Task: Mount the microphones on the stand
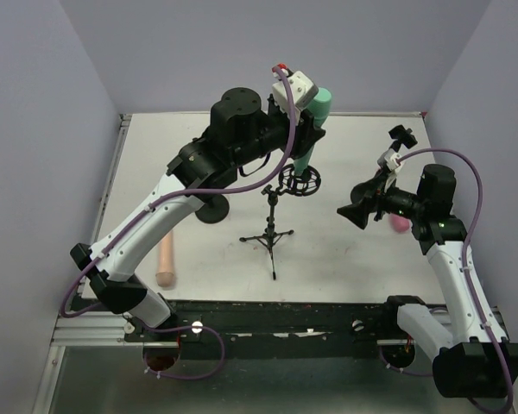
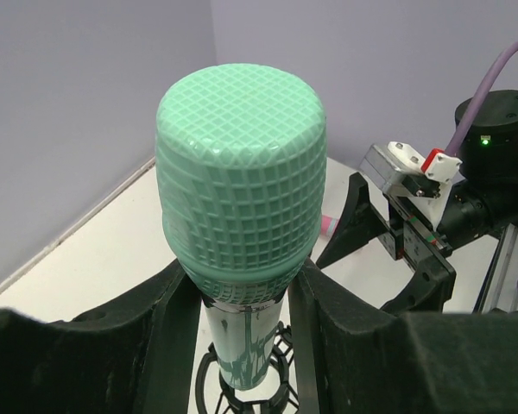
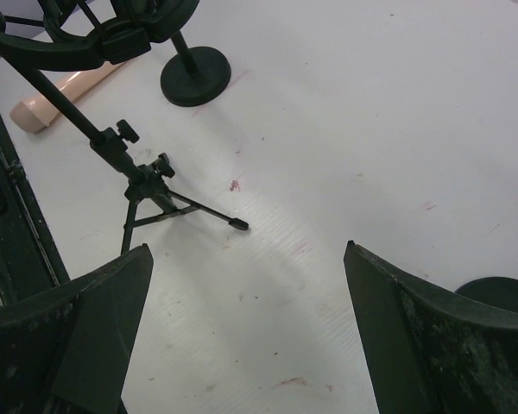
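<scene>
Mint green microphone, clamped in the left gripper at the stand's ring, needs a straight, centred descent; right gripper gapes empty.

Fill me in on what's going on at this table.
The left gripper holds the mint green microphone head up, its lower end at the ring on top of the tripod stand; whether it is seated there is unclear. The right gripper hangs over the table right of the stand, jaws wide open and empty. The beige microphone lies at the left, the pink microphone by the right arm.
</scene>
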